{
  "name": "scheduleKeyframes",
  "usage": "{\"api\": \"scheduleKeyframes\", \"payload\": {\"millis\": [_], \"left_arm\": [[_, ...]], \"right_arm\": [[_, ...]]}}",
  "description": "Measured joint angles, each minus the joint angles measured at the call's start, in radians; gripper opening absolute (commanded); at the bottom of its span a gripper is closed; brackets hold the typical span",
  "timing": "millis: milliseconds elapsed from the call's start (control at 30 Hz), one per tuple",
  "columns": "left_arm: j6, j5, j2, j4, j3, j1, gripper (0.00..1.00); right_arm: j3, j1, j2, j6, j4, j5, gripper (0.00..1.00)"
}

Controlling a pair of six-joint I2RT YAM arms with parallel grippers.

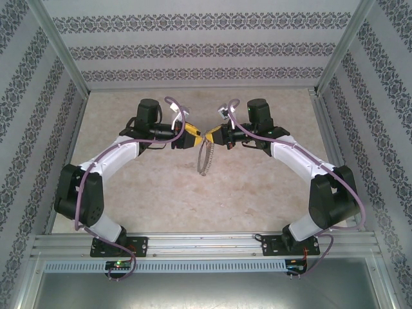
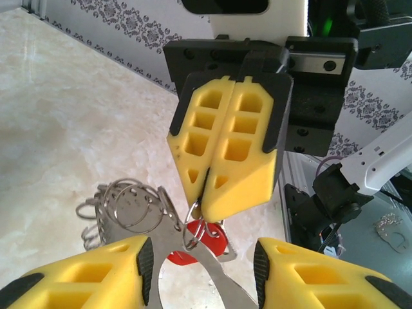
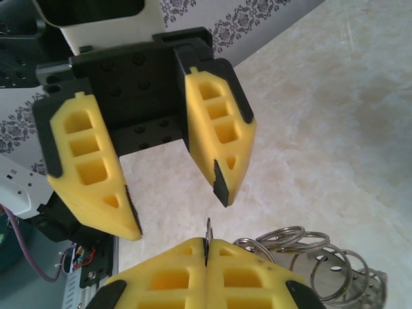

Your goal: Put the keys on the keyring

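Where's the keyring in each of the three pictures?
Top external: the keyring hangs in the middle, under the right hand.
Left wrist: the keyring sits low, left of centre, beside the red key.
Right wrist: the keyring is at the bottom right, beside the right hand.
Shared landmark: the shut right hand pinching it.

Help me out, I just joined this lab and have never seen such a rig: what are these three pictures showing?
You see a robot's left arm and right arm, bolted at a table's edge. One picture looks down from above. The other two come from a camera on each wrist, showing its own gripper at the bottom and the other opposite. The right gripper is shut on the keyring, a bunch of silver rings hanging above the table. A small red-headed key shows just under its tips. The left gripper faces it, jaws apart.
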Motion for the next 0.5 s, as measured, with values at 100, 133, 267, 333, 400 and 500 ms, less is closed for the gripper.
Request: {"api": "scheduleKeyframes", "payload": {"millis": [100, 133, 267, 333, 400, 500], "left_arm": [[-0.018, 0.009, 0.014, 0.024, 0.0, 0.0, 0.45], [-0.025, 0.01, 0.018, 0.033, 0.0, 0.0, 0.45], [-0.056, 0.017, 0.032, 0.076, 0.0, 0.0, 0.43], [-0.072, 0.018, 0.036, 0.095, 0.0, 0.0, 0.43], [-0.085, 0.02, 0.038, 0.116, 0.0, 0.0, 0.43], [-0.102, 0.028, 0.038, 0.134, 0.0, 0.0, 0.41]], "right_arm": [[0.0, 0.0, 0.0, 0.001, 0.003, 0.0, 0.0], [0.0, 0.0, 0.0, 0.001, 0.003, 0.0, 0.0], [0.0, 0.004, 0.0, 0.001, 0.004, 0.0, 0.0], [0.0, 0.01, 0.0, 0.001, 0.004, 0.0, 0.0], [0.0, 0.013, 0.0, 0.001, 0.004, 0.0, 0.0], [0.0, 0.018, 0.0, 0.001, 0.006, 0.0, 0.0]]}}
